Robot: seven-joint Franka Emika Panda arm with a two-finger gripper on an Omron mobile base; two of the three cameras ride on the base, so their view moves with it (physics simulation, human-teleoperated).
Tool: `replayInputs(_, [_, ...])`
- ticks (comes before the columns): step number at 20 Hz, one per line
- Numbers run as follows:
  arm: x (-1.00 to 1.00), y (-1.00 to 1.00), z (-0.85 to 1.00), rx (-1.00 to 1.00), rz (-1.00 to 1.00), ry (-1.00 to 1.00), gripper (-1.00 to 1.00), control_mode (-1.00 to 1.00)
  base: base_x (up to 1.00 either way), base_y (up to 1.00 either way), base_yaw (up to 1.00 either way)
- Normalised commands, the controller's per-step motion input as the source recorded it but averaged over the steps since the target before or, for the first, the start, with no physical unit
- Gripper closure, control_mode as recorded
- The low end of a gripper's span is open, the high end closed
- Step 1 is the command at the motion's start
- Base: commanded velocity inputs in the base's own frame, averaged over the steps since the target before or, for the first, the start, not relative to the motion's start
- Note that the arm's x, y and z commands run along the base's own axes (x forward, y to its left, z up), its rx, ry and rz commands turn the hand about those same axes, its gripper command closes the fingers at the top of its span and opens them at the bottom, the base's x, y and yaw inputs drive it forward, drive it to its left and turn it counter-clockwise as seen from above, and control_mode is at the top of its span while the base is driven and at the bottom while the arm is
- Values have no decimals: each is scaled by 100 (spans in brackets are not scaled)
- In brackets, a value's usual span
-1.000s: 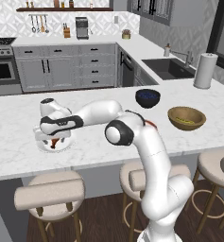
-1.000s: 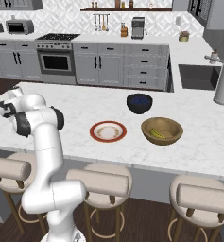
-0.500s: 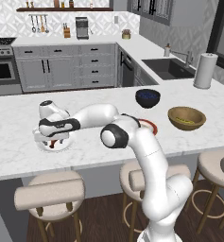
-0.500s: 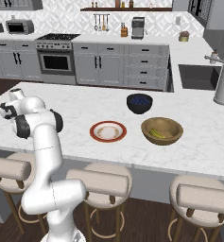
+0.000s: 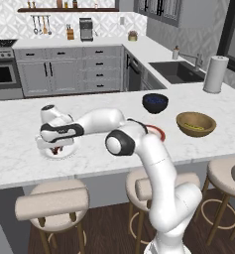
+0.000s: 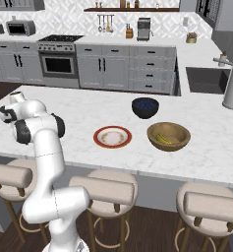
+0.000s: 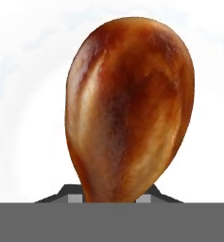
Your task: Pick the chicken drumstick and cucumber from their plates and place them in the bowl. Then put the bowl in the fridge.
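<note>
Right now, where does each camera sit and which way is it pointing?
Left base view: behind the arm's left, facing the island; arm reaches left to the white plate.
Right base view: behind its right, same island; arm at left.
Hand view: looks down the gripper at the chicken drumstick.
Both base views share the tan bowl, with the cucumber.

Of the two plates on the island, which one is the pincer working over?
The plain white plate, at the island's left end under the pincer, with the chicken drumstick on it. The red-rimmed plate sits apart, nearer the two bowls.
</note>
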Motion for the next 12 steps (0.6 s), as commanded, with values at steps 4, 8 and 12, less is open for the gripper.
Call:
replayInputs(4, [-58, -70, 11, 4, -10, -9, 100, -100, 0, 0, 0])
replayInputs(8, [-66, -89, 48, 8, -10, -14, 100, -100, 0, 0, 0])
replayInputs(12, [-52, -91, 58, 7, -4, -15, 100, -100, 0, 0, 0])
